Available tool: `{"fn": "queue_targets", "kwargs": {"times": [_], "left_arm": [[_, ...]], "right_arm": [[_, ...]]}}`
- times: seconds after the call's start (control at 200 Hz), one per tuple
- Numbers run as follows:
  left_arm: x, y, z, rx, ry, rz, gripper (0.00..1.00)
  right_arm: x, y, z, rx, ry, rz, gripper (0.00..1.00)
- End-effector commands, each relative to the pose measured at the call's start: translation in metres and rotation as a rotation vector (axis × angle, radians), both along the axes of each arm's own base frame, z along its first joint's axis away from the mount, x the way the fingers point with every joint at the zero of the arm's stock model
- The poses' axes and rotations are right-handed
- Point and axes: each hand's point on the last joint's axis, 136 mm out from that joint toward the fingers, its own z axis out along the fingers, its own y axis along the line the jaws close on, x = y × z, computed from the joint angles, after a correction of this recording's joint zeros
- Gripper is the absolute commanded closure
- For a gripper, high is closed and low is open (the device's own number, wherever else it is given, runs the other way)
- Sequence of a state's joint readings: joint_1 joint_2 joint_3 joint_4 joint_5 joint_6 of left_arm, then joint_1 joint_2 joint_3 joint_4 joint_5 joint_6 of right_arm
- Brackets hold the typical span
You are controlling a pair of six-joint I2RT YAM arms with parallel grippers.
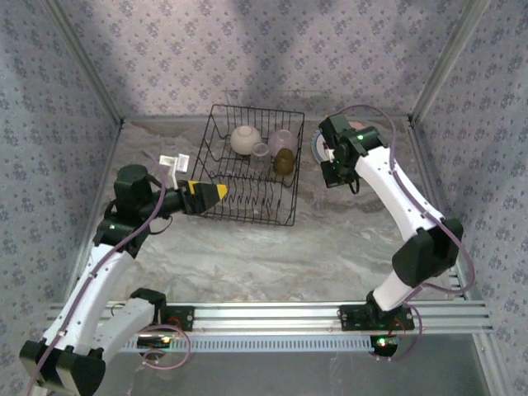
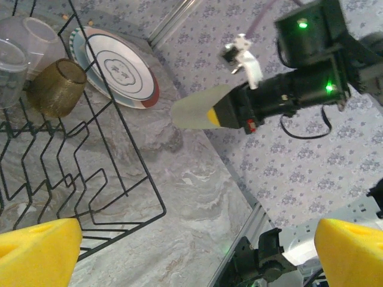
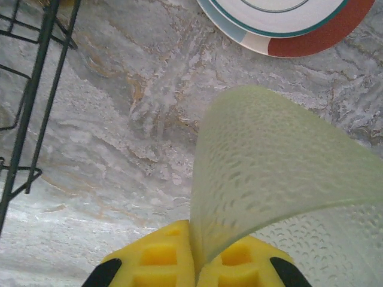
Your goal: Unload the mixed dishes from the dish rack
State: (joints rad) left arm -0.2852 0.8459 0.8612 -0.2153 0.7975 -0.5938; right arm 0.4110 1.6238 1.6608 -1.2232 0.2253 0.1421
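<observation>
Right of the dish rack, the right end effector pinches the yellowish cup by its thin wall (light, bendy, slippery, I'd judge); the left end effector gapes wide.

Flowery purple walls stand around the grey marble table. A silver rail runs along its near edge.

Open table before the dish rack; cups crowd its far end.

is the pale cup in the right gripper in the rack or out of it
Out. The right gripper is shut on the cup wall, beside the plates, with bare table between it and the dish rack.
</observation>
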Motion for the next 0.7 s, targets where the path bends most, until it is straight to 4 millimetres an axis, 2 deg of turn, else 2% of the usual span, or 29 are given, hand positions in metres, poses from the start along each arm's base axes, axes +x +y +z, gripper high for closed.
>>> {"fn": "queue_targets", "kwargs": {"times": [0.0,0.26,0.695], "left_arm": [[-0.013,-0.005,0.009,0.003,-0.057,-0.052,0.01],[-0.027,-0.009,0.017,-0.002,-0.117,-0.089,0.01],[-0.026,-0.011,0.016,-0.014,-0.113,-0.093,0.01]], "right_arm": [[0.0,-0.006,-0.001,-0.068,0.051,0.035,1.0],[0.009,0.002,-0.029,-0.07,0.145,0.049,1.0],[0.023,0.009,-0.059,-0.018,0.238,0.052,1.0]]}}
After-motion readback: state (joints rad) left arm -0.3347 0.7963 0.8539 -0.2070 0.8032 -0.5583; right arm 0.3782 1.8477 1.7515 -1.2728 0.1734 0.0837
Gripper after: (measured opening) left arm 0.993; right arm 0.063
